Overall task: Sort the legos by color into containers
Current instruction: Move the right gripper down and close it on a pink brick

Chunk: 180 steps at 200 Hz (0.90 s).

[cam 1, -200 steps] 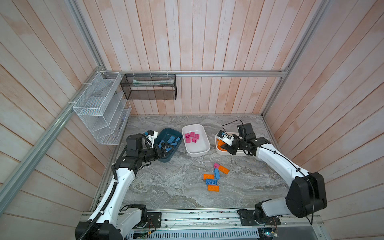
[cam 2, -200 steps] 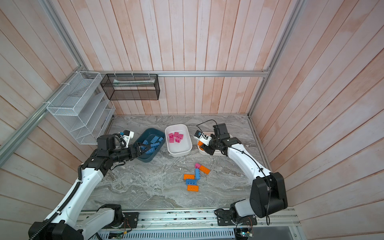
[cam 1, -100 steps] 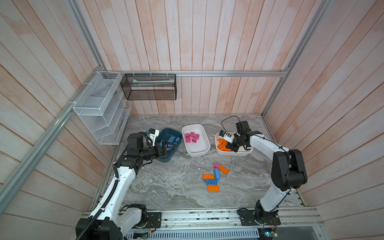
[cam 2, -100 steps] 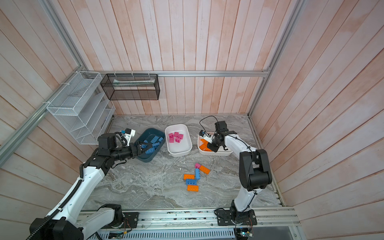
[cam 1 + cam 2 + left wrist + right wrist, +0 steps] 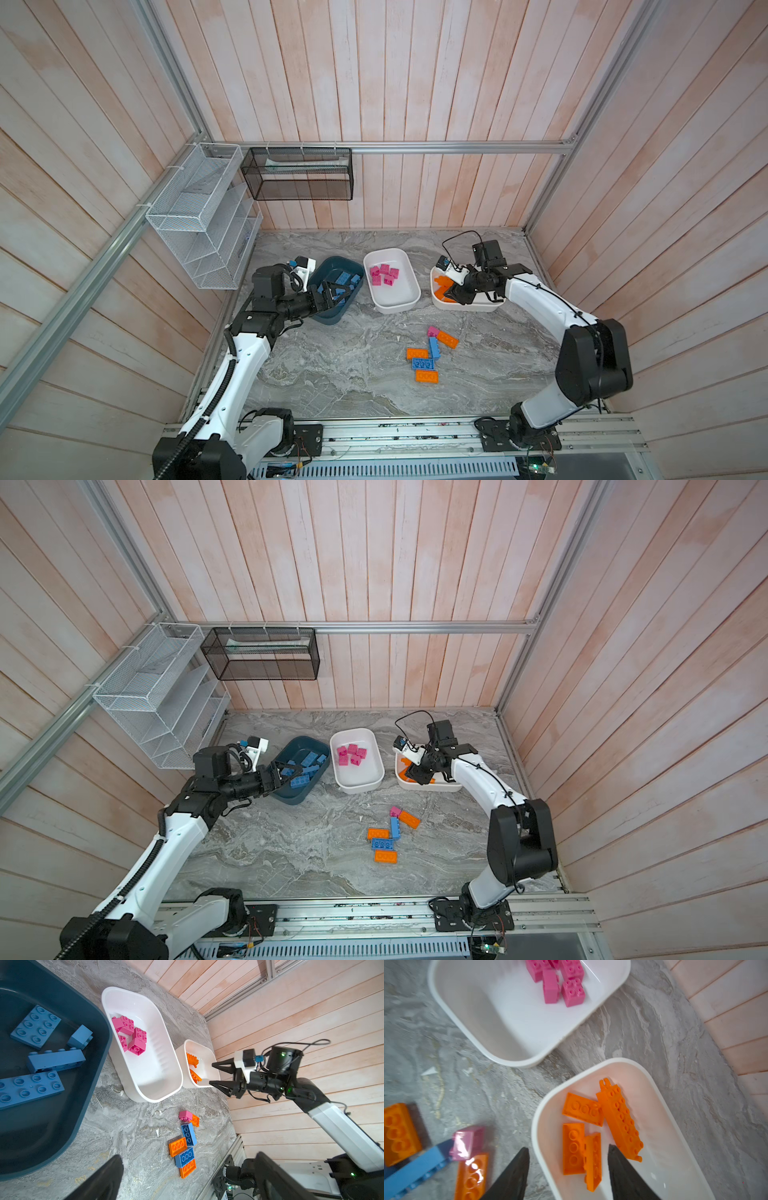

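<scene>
Starting at the left, the left gripper (image 5: 334,292) is seen with its jaws spread wide and nothing between them, held over the dark teal tub (image 5: 330,321), in which several blue legos (image 5: 35,1024) are gathered. Just beside it the middle white tub (image 5: 395,296) is set, with pink legos (image 5: 384,274) clustered at its far end. Further right, orange legos (image 5: 583,1109) are contained in the right white tub (image 5: 487,306); above its near end the right gripper (image 5: 568,1146) is held, jaws parted and nothing clamped. Nearer the front, six loose legos (image 5: 423,364) are left on the worktop (image 5: 332,374): one pink, two blue, three orange.
</scene>
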Motion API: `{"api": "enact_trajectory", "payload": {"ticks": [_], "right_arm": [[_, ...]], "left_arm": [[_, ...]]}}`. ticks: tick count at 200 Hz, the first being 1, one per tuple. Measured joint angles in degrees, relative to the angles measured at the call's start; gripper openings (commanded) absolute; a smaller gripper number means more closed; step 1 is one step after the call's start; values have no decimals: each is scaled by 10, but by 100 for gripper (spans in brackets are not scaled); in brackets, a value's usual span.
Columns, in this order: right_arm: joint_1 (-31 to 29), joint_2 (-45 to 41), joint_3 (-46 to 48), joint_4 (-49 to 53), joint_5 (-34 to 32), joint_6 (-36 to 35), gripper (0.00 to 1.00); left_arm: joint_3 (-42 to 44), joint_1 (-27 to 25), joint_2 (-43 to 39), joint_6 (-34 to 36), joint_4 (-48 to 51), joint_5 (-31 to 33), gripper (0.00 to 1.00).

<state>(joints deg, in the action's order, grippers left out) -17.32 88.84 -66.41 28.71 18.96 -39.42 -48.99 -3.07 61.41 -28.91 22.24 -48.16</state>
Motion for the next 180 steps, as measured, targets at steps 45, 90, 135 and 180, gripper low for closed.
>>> {"api": "enact_trajectory", "payload": {"ticks": [45,90,135,180], "right_arm": [[-117,-74,88,-16,1,148,61],[-138,-22,115,5,-55,172,59],[-138,20,113,9,-78,165,51],[-136,54,96,2,-86,153,42]], "left_arm": [[9,4,1,4,0,-7,100],[13,5,2,8,3,-9,100],[13,5,-1,9,11,-9,100],[16,5,-3,15,19,-9,100]]}}
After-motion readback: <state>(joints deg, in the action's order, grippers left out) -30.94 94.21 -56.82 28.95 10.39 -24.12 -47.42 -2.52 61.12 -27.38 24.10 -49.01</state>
